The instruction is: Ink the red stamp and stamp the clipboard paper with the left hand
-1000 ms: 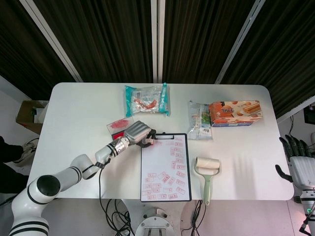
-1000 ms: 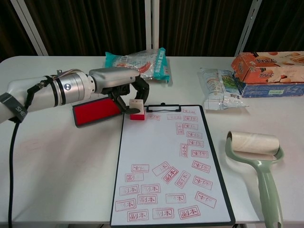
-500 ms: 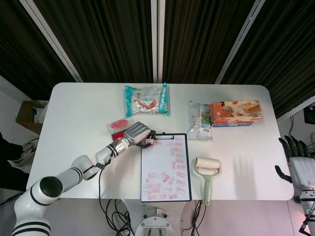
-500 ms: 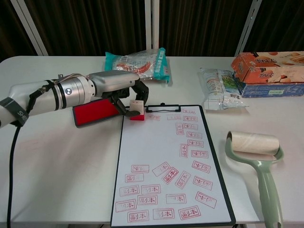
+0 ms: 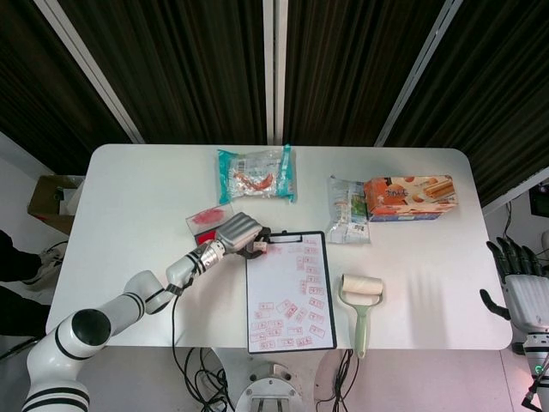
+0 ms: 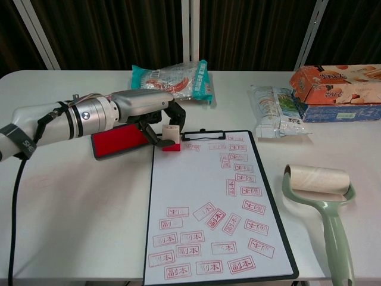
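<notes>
One left hand (image 6: pixel 149 110) grips the red stamp (image 6: pixel 171 137) on the clipboard paper (image 6: pixel 196 196).

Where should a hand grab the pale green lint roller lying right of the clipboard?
Grip the pale green lint roller by its long handle, coming from above: it lies flat, handle towards the table's near edge, and the paper roll is probably sticky.

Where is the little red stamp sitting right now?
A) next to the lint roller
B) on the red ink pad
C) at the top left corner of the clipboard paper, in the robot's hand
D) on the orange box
C: the chest view shows the stamp pressed on the top left corner of the clipboard paper, held by the left hand, with the ink pad just beside it.
</notes>
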Controlling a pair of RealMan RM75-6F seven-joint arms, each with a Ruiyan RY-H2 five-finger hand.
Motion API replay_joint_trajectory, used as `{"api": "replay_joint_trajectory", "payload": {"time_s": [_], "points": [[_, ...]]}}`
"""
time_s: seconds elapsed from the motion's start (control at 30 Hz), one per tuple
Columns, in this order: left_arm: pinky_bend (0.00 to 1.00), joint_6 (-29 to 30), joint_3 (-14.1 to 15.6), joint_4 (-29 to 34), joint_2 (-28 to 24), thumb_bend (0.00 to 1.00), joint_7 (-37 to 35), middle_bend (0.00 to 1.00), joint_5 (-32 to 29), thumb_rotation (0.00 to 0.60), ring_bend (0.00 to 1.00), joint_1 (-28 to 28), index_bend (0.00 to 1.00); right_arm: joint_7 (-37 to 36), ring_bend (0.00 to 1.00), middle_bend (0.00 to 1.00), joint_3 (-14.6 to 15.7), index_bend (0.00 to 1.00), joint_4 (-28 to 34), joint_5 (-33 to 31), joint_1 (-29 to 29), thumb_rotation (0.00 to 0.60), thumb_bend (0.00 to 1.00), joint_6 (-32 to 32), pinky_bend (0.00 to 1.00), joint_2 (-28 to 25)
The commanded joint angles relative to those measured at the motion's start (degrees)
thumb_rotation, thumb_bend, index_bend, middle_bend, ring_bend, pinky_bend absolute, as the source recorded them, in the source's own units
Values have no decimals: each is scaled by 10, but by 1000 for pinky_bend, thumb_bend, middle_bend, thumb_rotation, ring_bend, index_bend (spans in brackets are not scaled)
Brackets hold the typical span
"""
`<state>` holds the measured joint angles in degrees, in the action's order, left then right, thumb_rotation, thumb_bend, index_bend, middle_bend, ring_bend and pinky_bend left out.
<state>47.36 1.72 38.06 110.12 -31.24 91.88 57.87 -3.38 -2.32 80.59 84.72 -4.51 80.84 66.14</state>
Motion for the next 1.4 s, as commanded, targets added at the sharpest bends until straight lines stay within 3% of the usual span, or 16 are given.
{"api": "replay_joint_trajectory", "payload": {"time_s": [0.03, 0.27, 0.53, 0.63, 0.77, 0.9, 1.07, 1.4], "points": [[1000, 7, -3, 2, 0, 477, -1, 701, -1, 600, 1000, -1, 694, -1, 0, 0, 0, 0, 0, 1, 1, 600, 226, 2, 0, 0], [1000, 27, -25, 71, -46, 476, -18, 701, -13, 600, 1000, 0, 691, -7, 0, 0, 0, 0, -5, 0, 1, 600, 227, 2, 0, 2], [1000, 58, -54, 274, -174, 473, 19, 701, -51, 600, 1000, -32, 689, -11, 0, 0, 1, 0, -12, 6, -3, 600, 226, -3, 0, 9], [1000, 73, -50, 344, -222, 469, 57, 700, -66, 600, 1000, -59, 687, -13, 0, 0, 1, 0, -11, 8, -3, 600, 227, 0, 0, 8], [1000, 96, -19, 403, -267, 451, 117, 696, -73, 600, 1000, -103, 681, -15, 0, 0, -2, 0, -9, 8, -4, 600, 227, 4, 0, 4], [1000, 150, 19, 408, -278, 441, 169, 694, -56, 600, 1000, -161, 678, -18, 0, 0, -5, 0, -7, 7, -5, 600, 227, 6, 0, 1], [1000, 194, 53, 375, -267, 441, 168, 693, -35, 600, 1000, -214, 678, -17, 0, 0, -4, 0, -9, 4, -4, 600, 227, 3, 0, 2], [1000, 180, 60, 309, -228, 442, 123, 691, -24, 600, 1000, -241, 675, -5, 0, 0, -4, 0, 8, 11, -2, 600, 227, 16, 0, -5]]}}
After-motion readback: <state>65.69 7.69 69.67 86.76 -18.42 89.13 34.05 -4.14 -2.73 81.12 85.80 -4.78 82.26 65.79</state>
